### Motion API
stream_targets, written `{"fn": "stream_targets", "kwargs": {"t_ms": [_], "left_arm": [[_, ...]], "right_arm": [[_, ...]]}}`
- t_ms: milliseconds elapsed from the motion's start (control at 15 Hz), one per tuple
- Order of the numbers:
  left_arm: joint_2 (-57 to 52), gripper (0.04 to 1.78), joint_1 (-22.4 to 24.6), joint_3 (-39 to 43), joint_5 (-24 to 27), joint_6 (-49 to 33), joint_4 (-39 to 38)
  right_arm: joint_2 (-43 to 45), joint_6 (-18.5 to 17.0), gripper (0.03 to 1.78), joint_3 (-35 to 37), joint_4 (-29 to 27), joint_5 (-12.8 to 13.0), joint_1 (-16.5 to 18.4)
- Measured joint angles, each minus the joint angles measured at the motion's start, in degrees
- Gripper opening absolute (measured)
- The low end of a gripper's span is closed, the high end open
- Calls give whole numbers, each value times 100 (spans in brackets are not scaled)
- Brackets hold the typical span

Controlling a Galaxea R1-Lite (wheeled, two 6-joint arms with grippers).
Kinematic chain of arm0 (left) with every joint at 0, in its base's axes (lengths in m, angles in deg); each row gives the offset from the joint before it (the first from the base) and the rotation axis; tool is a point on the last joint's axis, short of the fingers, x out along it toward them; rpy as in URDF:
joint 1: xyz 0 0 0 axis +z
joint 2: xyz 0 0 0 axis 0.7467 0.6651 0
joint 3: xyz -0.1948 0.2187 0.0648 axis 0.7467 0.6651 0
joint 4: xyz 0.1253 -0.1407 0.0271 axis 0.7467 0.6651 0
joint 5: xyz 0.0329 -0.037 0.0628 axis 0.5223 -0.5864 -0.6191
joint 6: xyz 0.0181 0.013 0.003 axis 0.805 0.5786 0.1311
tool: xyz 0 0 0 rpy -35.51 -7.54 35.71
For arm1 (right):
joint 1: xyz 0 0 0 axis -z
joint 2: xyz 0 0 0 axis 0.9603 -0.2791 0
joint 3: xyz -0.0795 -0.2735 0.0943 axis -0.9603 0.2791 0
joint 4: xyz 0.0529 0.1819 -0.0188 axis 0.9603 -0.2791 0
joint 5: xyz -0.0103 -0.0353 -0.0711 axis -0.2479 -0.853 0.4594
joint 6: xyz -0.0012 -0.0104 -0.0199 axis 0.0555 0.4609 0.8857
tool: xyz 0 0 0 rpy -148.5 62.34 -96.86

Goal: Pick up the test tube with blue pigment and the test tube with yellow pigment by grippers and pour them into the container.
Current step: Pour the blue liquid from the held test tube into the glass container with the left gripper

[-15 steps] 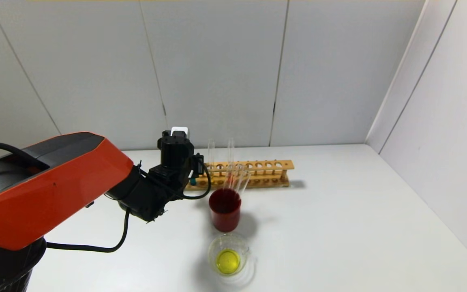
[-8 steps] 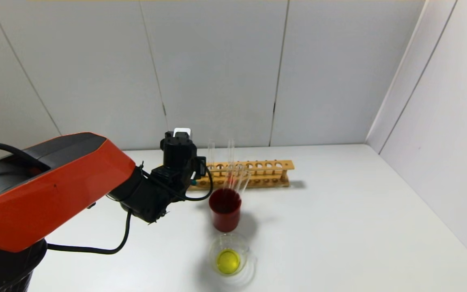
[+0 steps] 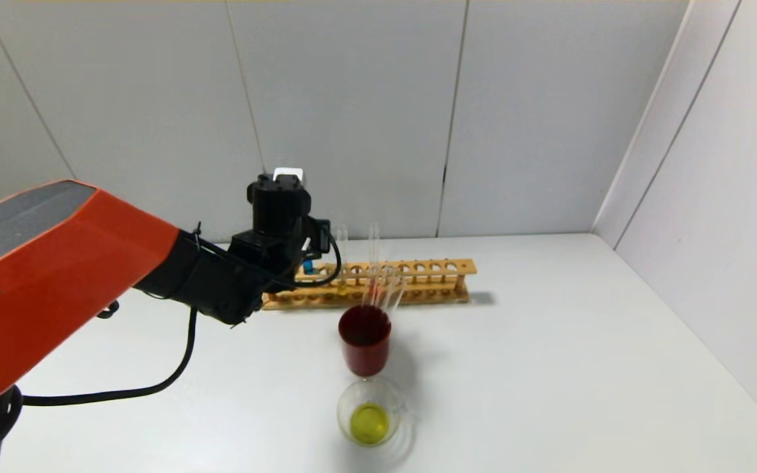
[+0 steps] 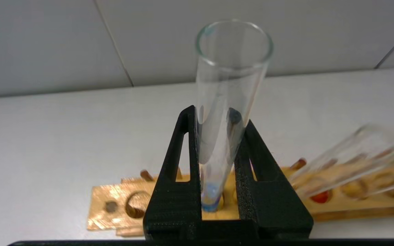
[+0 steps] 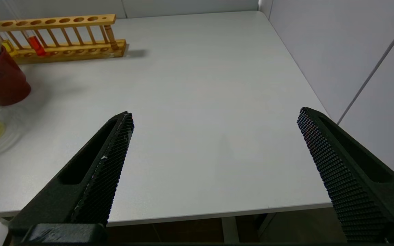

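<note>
My left gripper [image 3: 309,244] is shut on the test tube with blue pigment [image 4: 229,85] and holds it upright above the left part of the wooden rack [image 3: 418,282]. In the head view only the tube's blue bottom [image 3: 308,267] shows below the hand. In the left wrist view my left gripper [image 4: 217,118] grips the glass on both sides. The container [image 3: 370,412], a low clear beaker, holds yellow liquid near the table's front. A tube with bright yellow liquid shows. My right gripper [image 5: 215,114] is open and empty over the right front of the table, outside the head view.
A dark-red cup [image 3: 365,341] with empty clear tubes leaning in it stands between rack and beaker. The rack holds a tube with a small yellow bit [image 3: 342,287] and one with red liquid [image 5: 36,46]. The white table [image 3: 549,341] meets walls behind and at the right.
My left gripper has risen and moved slightly left, lifting the blue tube up out of the rack. The rack's left end now shows. The beaker and the red cup have not moved.
</note>
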Motion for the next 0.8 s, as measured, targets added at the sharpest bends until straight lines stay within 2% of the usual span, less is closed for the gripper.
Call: {"fn": "stream_targets", "kwargs": {"t_ms": [200, 467, 600, 800], "left_arm": [[-474, 33, 40, -496, -13, 160, 669], [-997, 33, 38, -577, -54, 630, 839], [-1224, 33, -15, -202, -149, 699, 863], [-1657, 33, -172, 846, -269, 924, 830]], "right_arm": [[0, -2, 175, 0, 0, 0, 0], [0, 0, 175, 0, 2, 2, 0], [0, 0, 175, 0, 0, 2, 0], [0, 0, 175, 0, 0, 0, 0]]}}
